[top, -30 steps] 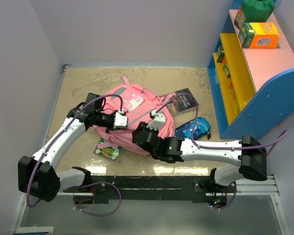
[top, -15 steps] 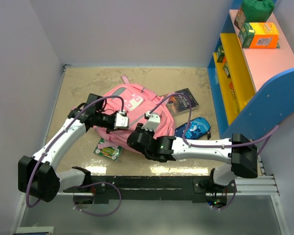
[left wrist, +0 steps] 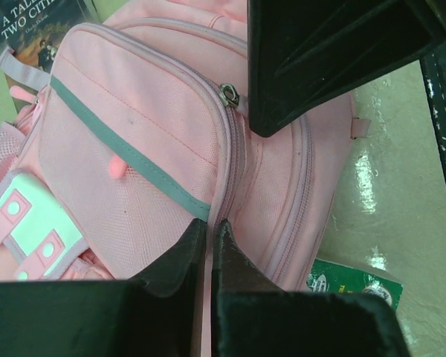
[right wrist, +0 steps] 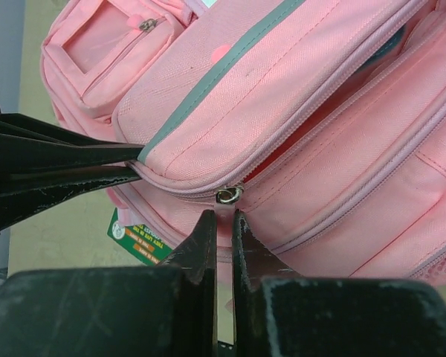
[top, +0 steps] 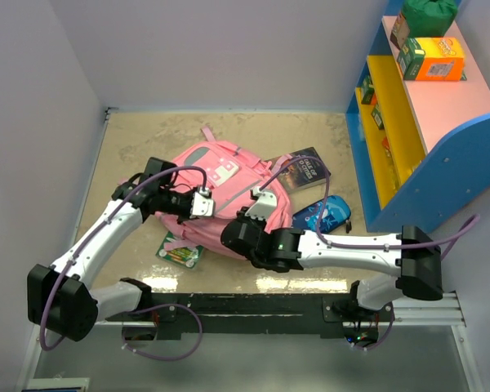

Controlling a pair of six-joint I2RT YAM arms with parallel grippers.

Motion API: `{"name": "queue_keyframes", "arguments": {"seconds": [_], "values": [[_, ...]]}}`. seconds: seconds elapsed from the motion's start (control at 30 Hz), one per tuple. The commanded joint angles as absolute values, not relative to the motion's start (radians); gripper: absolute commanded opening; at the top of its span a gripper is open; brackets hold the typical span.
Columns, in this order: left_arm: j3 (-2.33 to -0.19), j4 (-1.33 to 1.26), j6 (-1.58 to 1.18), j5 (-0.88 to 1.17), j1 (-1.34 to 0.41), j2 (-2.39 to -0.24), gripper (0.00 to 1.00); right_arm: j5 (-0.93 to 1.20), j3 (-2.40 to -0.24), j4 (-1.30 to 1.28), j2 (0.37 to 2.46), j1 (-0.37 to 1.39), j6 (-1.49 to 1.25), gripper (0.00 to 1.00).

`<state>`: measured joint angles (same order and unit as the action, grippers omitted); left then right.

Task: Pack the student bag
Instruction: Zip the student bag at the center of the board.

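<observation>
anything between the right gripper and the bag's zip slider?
Nothing visible. The right gripper is shut directly beneath the zip slider on the student bag. The left gripper pinches the bag's seam off to one side, clear of that gap.

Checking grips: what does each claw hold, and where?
The left claw pinches the pink backpack at its zipper seam; right claw apparently grips its zipper pull.
</observation>
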<state>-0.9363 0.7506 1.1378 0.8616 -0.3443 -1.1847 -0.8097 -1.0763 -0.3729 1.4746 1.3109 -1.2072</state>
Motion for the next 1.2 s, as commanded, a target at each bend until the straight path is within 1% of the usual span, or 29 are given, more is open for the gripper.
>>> {"name": "queue_keyframes", "arguments": {"seconds": [0.0,0.23,0.33,0.47,0.53,0.8,1.0,1.1,1.13,1.17], "values": [[-0.96,0.788,1.152,0.945,-0.348,-1.147,0.0,-0.884,-1.039,-0.469,1.411,1.305,-1.168,0.0],[-0.974,0.821,1.19,0.943,-0.348,-1.147,0.0,-0.873,-1.009,-0.5,1.411,1.276,-1.109,0.0],[-0.973,0.854,1.235,0.943,-0.35,-1.144,0.0,-0.839,-0.98,-0.453,1.401,1.214,-1.045,0.0],[-0.973,0.894,1.296,0.936,-0.348,-1.143,0.0,-0.781,-0.939,-0.374,1.382,1.088,-0.922,0.0],[-0.973,0.926,1.343,0.937,-0.35,-1.144,0.0,-0.77,-0.939,-0.338,1.384,1.059,-0.881,0.0],[-0.968,1.066,1.509,0.936,-0.348,-1.147,0.0,-0.756,-1.003,-0.279,1.524,0.939,-0.735,0.0],[-0.957,1.164,1.657,0.917,-0.348,-1.155,0.0,-0.791,-1.045,-0.236,1.582,0.862,-0.663,0.0],[-0.95,1.149,1.649,0.897,-0.35,-1.152,0.0,-0.753,-1.026,-0.206,1.554,0.856,-0.657,0.0],[-0.95,1.132,1.62,0.893,-0.348,-1.149,0.01,-0.732,-1.01,-0.157,1.517,0.857,-0.652,0.0],[-0.943,1.105,1.591,0.891,-0.348,-1.14,0.05,-0.709,-0.968,-0.131,1.5,0.857,-0.65,0.0]]}}
